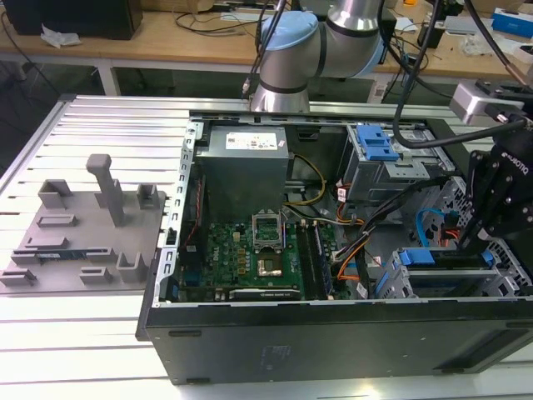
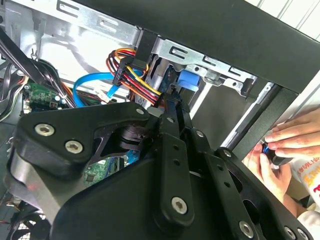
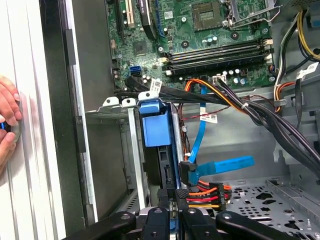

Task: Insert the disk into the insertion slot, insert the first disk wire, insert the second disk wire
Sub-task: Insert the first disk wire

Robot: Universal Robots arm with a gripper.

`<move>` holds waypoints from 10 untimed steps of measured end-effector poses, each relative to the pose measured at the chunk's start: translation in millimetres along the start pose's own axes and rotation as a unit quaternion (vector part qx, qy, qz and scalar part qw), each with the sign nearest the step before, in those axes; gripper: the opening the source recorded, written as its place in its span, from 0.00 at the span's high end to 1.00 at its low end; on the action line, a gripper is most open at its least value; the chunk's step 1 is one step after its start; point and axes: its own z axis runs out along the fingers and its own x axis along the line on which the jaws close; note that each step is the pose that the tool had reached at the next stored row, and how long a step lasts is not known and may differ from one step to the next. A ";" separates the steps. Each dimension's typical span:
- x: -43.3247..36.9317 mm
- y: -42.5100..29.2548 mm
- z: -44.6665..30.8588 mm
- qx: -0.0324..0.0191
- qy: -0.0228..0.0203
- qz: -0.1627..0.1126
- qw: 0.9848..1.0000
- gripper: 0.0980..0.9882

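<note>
The disk (image 1: pixel 441 260), in its blue caddy (image 3: pixel 156 127), lies inside the insertion slot (image 3: pixel 115 107) of the grey drive cage, at the open computer case's front corner on the exterior view's right. A blue flat wire (image 3: pixel 200 150) ends in a plug (image 3: pixel 186 172) at the disk's edge. Beside it, a bundle of red, yellow, orange and black wires (image 3: pixel 207 192) ends in a black plug held against the disk. My gripper (image 3: pixel 173 196) reaches down onto this spot and is shut on that black plug. The gripper (image 2: pixel 172 100) and the wire bundle (image 2: pixel 135 75) also appear in the second wrist view.
A person's hands (image 2: pixel 285 145) hold a small dark object just outside the case wall. Inside the case are the motherboard (image 1: pixel 250 250), a power supply (image 1: pixel 246 158), and a taller metal box with a blue tab (image 1: pixel 375 146). Left of the case stands a grey fixture plate (image 1: pixel 83 233).
</note>
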 end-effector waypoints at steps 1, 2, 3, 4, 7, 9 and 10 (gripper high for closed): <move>-0.1 0.0 0.4 0.000 0.000 0.000 1.000 0.93; -0.1 0.0 0.8 0.000 0.000 0.000 1.000 0.93; -0.2 0.0 1.4 0.000 0.000 0.000 1.000 0.93; -0.3 0.0 1.9 0.000 0.000 0.000 1.000 0.93; -0.6 -0.1 3.5 0.000 0.000 0.000 1.000 0.93; -0.6 -0.1 4.3 0.000 0.000 0.000 1.000 0.93; -0.6 -0.1 4.6 0.000 0.000 0.000 1.000 0.93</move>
